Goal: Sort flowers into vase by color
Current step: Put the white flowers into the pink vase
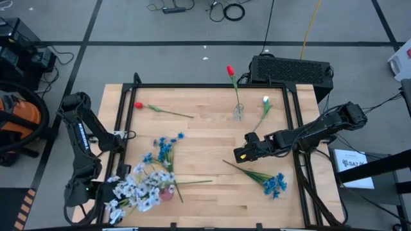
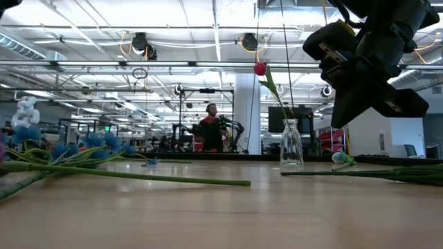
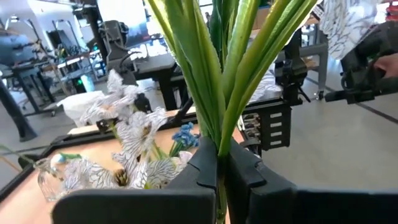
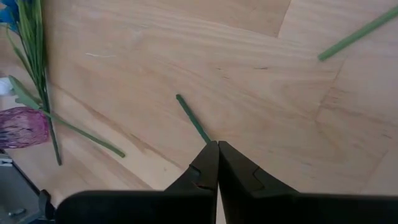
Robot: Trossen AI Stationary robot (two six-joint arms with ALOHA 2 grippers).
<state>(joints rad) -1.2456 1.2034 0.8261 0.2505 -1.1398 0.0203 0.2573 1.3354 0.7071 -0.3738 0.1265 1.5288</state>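
Note:
My left gripper (image 3: 221, 152) is at the table's near left corner (image 1: 110, 186), shut on a bunch of pale white-lavender flowers (image 1: 138, 189). My right gripper (image 1: 236, 154) hangs shut above the table (image 2: 342, 114), over the stem end (image 4: 186, 109) of a blue flower (image 1: 276, 185) that lies flat. A red bud flower (image 1: 230, 70) stands with its stem in a clear glass vase (image 1: 238, 114). A white bud flower (image 1: 265, 101) lies beside that vase. Another red flower (image 1: 138, 106) and more blue flowers (image 1: 166, 147) lie on the wood. My left gripper pinches the bunch's green stems and long leaves (image 3: 219, 134) between its two fingers. The leaves fan out beyond the fingertips, and the white-lavender blooms (image 3: 140, 134) spread behind them. From the high view I cannot tell whether the bunch rests on the table.
A small pink vase (image 1: 167, 192) stands by the bunch and also shows in the right wrist view (image 4: 22, 127). A loose green stem (image 2: 138, 176) lies across the near table. A black frame (image 1: 192, 86) borders the table. Bare wood lies at the centre.

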